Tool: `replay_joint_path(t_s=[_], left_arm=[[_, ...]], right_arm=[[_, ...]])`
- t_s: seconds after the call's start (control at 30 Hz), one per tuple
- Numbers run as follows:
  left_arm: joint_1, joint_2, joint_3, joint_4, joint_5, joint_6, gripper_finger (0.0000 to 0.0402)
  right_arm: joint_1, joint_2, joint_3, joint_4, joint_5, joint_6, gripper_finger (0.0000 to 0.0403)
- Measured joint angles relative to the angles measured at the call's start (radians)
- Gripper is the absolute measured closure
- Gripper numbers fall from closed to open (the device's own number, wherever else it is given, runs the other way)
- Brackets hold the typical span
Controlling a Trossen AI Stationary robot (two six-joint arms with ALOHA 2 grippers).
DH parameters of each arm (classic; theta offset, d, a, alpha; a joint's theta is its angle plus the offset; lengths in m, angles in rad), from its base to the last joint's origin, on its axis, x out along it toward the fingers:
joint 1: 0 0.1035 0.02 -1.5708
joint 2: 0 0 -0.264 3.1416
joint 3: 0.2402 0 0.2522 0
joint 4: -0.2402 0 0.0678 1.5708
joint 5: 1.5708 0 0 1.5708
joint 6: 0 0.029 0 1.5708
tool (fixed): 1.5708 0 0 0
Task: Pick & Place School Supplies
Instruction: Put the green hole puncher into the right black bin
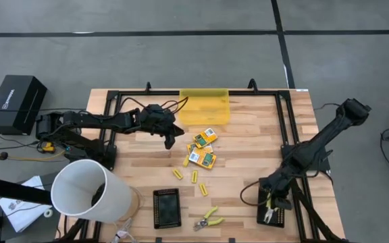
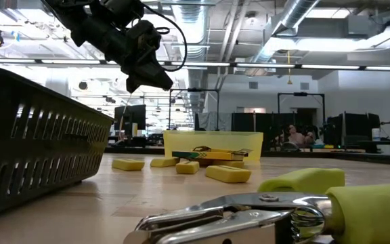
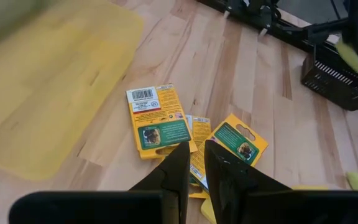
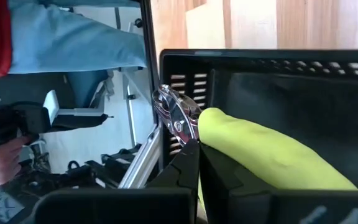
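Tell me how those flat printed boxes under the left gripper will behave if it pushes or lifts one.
The printed boxes lie flat and overlapping on the wooden table, so a push would probably slide them together rather than tip them. They look thin and light, likely card, and may flex when pinched. The left gripper hangs well above them.
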Motion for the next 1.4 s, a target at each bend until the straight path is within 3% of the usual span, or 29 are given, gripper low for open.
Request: replay_joint_path(t_s=[0.3, 0.57, 0.8, 1.1, 1.4], left_arm=[[0.000, 0.000, 0.000, 0.002, 0.000, 0.002, 0.0357], [0.000, 0.000, 0.000, 0.005, 0.000, 0.002, 0.0357], [0.000, 0.000, 0.000, 0.010, 0.000, 0.003, 0.0357], [0.000, 0.000, 0.000, 0.016, 0.000, 0.003, 0.0357], [0.000, 0.000, 0.000, 0.030, 0.000, 0.002, 0.0357]], right_arm=[[-0.002, 0.136, -0.042, 0.176, 0.000, -0.008, 0.0403], [-0.005, 0.150, -0.041, 0.223, 0.014, 0.008, 0.0399], [-0.024, 0.118, -0.041, 0.221, -0.032, 0.035, 0.0342], [-0.028, 0.014, -0.041, 0.090, -0.035, 0.050, 0.0264], [-0.050, -0.046, -0.041, 0.041, -0.034, 0.063, 0.0229]])
